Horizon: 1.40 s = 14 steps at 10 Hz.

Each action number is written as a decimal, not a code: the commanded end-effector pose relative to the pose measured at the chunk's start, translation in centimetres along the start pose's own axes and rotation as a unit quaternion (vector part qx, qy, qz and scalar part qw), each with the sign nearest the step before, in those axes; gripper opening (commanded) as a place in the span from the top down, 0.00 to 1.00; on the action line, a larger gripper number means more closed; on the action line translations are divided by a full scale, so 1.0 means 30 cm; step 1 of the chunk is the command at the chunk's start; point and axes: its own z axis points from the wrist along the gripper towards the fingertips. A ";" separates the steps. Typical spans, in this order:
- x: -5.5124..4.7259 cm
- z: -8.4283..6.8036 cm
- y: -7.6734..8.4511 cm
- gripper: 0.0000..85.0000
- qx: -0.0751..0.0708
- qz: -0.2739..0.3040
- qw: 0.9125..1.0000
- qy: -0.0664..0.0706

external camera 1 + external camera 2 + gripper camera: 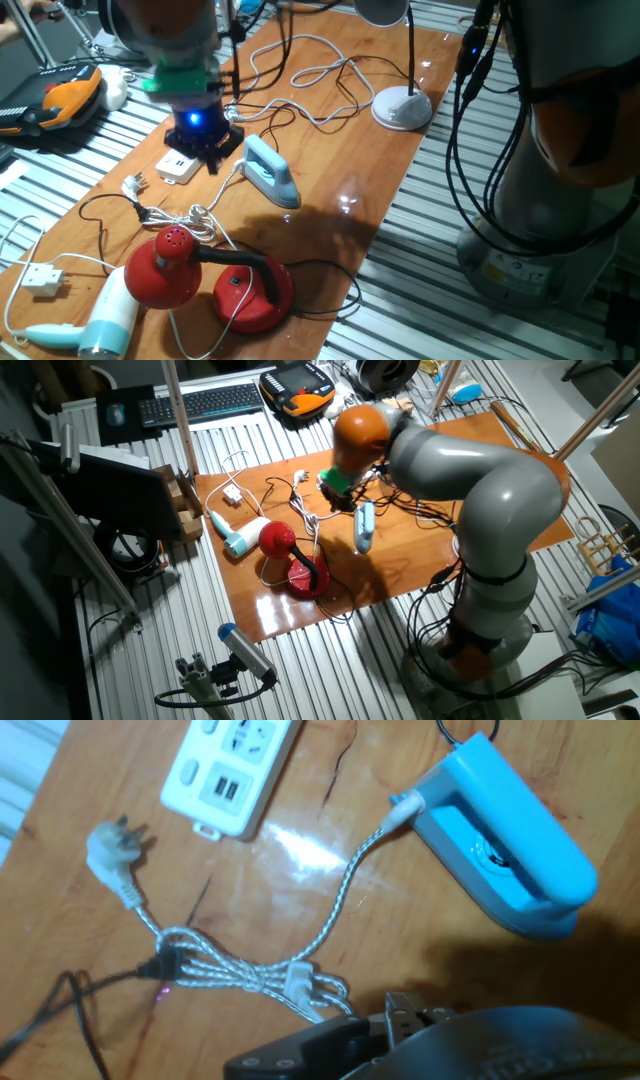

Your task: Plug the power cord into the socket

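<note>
The socket, a flat white power strip, lies on the wooden table; its end shows at the top of the hand view. My gripper hangs just above and to the right of it, next to the light blue iron. The jaws are shut; the hand view shows only a dark part of the hand at its bottom edge. A long thin white cable loops over the far part of the table. I cannot make out its plug end. The gripper also shows in the other fixed view.
A bundled braided cord with a grey-white plug lies near the strip and runs to the iron. A red lamp, a hair dryer, a small white plug block, a white lamp base and thin black cables lie around.
</note>
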 end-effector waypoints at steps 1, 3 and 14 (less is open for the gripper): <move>0.005 0.015 0.005 1.00 -0.006 -0.002 1.000 0.008; 0.002 0.018 0.008 1.00 -0.013 -0.010 1.000 0.027; -0.009 0.098 0.065 0.80 -0.052 0.148 0.988 0.001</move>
